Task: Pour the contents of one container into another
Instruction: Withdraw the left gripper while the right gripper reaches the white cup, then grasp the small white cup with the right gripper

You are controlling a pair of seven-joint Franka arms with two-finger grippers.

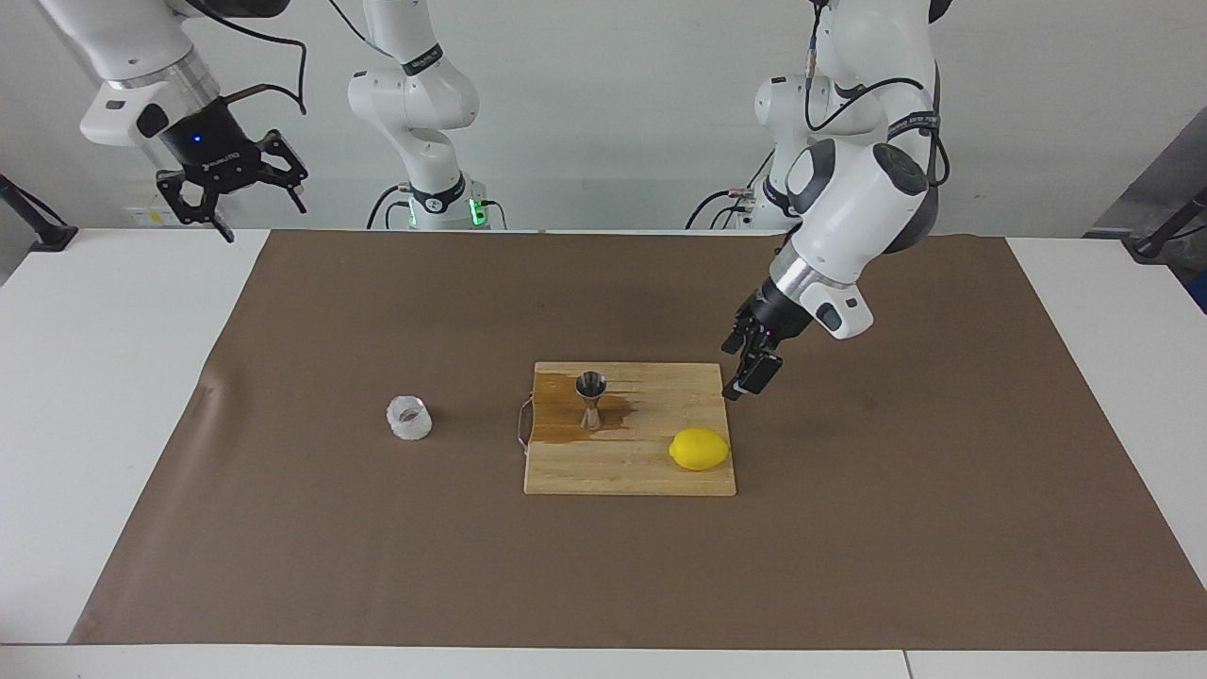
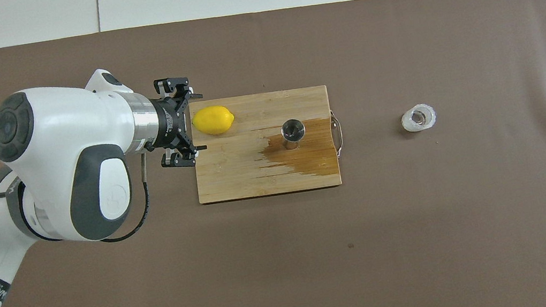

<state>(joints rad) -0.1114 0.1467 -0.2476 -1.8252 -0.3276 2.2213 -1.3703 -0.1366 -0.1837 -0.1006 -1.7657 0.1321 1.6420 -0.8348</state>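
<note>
Lemon (image 1: 700,449), jigger (image 1: 591,399) on wet board (image 1: 630,471)

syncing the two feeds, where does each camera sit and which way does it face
Facing view: high across the table, facing the robots; both arms show, left claw over the board's edge, right claw waiting raised.
Overhead view: above the robots' end, looking steeply down; left arm, right claw's tip.
Shared: jigger, lemon, tumbler.

Each glossy white rounded-shell arm (image 1: 849,203) has grey joint caps, a silver wrist ring and black cables along the links. The black skeletal two-finger grippers (image 1: 231,184) carry white lettering; one shows a blue indicator light.
</note>
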